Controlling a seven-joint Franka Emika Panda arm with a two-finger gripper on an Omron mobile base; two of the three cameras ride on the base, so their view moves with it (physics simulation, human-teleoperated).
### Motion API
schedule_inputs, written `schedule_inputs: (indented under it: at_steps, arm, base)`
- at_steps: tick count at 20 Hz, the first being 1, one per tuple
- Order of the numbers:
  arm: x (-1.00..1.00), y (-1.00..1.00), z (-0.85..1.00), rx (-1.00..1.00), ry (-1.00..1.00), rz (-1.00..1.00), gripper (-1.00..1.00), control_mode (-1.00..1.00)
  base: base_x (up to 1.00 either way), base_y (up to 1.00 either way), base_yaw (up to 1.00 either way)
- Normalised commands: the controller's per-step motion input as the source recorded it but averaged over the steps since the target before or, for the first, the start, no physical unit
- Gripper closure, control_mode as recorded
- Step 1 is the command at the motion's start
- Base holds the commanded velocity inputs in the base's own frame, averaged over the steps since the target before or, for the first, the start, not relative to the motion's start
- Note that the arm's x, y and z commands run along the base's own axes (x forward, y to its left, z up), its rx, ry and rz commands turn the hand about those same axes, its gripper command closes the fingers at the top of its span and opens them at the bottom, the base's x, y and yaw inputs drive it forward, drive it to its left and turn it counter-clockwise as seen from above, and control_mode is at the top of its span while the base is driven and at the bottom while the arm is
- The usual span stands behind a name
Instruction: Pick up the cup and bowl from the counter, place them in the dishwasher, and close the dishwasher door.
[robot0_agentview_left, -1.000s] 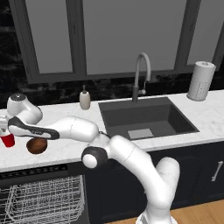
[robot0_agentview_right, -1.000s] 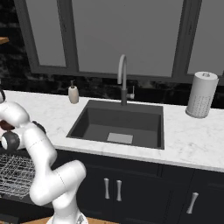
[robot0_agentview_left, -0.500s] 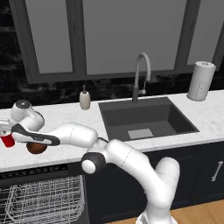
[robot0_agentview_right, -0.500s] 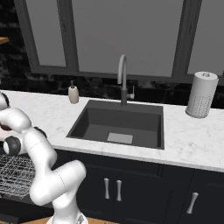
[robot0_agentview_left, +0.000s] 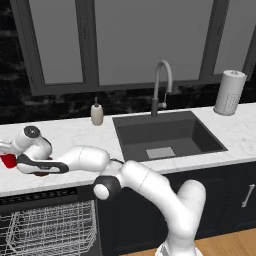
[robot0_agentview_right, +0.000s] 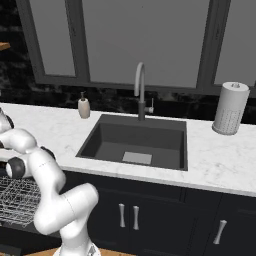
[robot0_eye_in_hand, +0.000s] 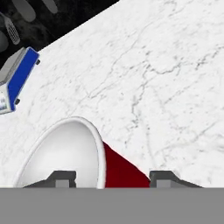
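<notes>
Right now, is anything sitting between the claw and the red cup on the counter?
Nothing visible does. In the hand view the claw is already at the cup, one fingertip over its open mouth and the other outside its wall. The blue-and-white box on the counter stands well apart.

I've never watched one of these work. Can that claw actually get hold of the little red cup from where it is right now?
Probably yes. In the hand view the gripper already has one dark fingertip over the cup's mouth and the other outside its wall, with nothing else between them on the counter.
</notes>
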Motion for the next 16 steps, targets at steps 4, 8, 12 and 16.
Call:
schedule_inputs:
  at_steps: [4, 8, 12, 16]
  arm:
    - [0.01, 0.0, 0.0, 0.0, 0.0, 0.0, 1.0, -1.0]
    - [-0.12, -0.24, -0.02, -0.02, 0.07, 0.0, 1.0, -1.0]
    - [0.03, -0.17, 0.01, -0.07, -0.03, 0.0, 1.0, -1.0]
    - [0.09, -0.12, 0.25, -0.05, -0.13, -0.01, 1.0, -1.0]
  base:
    - [0.0, 0.0, 0.0]
    - [0.0, 0.0, 0.0]
    - [0.0, 0.0, 0.0]
    - [0.0, 0.0, 0.0]
